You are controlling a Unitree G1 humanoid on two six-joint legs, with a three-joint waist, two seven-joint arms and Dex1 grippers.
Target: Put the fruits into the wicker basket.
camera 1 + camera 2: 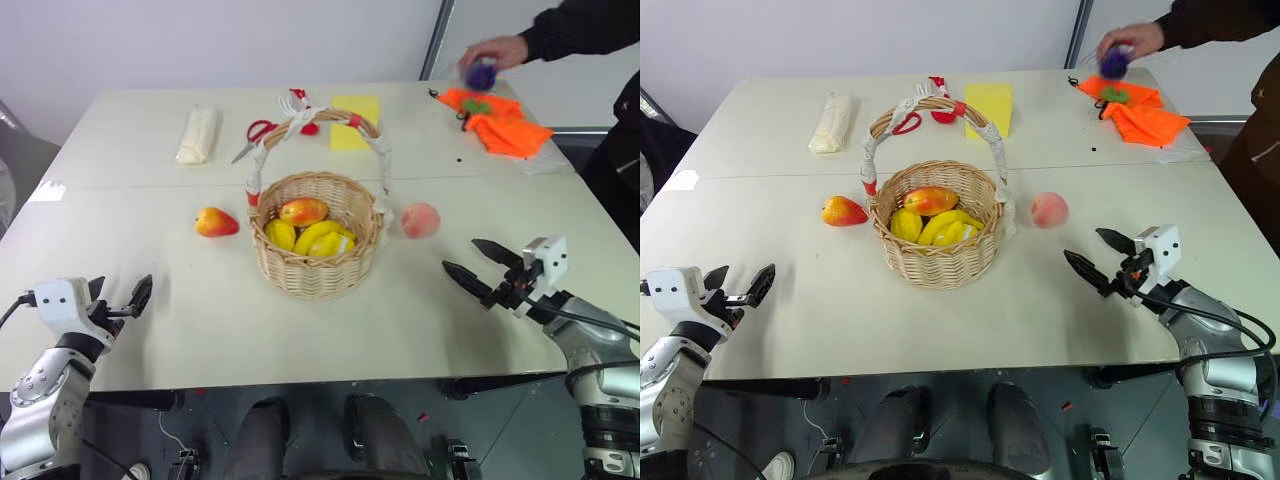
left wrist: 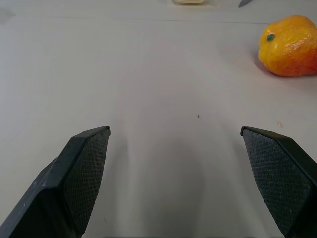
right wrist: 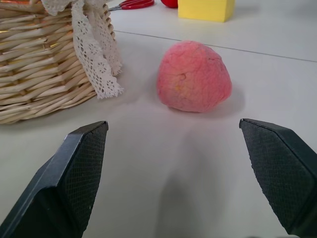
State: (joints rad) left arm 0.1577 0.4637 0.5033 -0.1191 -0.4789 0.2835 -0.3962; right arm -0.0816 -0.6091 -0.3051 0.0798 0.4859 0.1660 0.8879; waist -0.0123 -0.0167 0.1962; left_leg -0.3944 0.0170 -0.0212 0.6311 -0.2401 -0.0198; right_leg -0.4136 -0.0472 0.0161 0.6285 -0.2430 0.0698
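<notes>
Peach (image 1: pixel 421 220) & mango (image 1: pixel 216 222) outside basket (image 1: pixel 316 268) — both grippers open.

Both arms: silver-grey metal housings, a white boxy module at each wrist, black cable looping off the right forearm toward 4 o'clock. Left gripper (image 1: pixel 120 300) and right gripper (image 1: pixel 478 265) each carry two black wedge fingers (image 3: pixel 79 168) with cross-hatched textured pads. Person at 1 o'clock wears a dark sleeve.

A pale table (image 1: pixel 150 330) stands before a plain white wall (image 1: pixel 200 40).
</notes>
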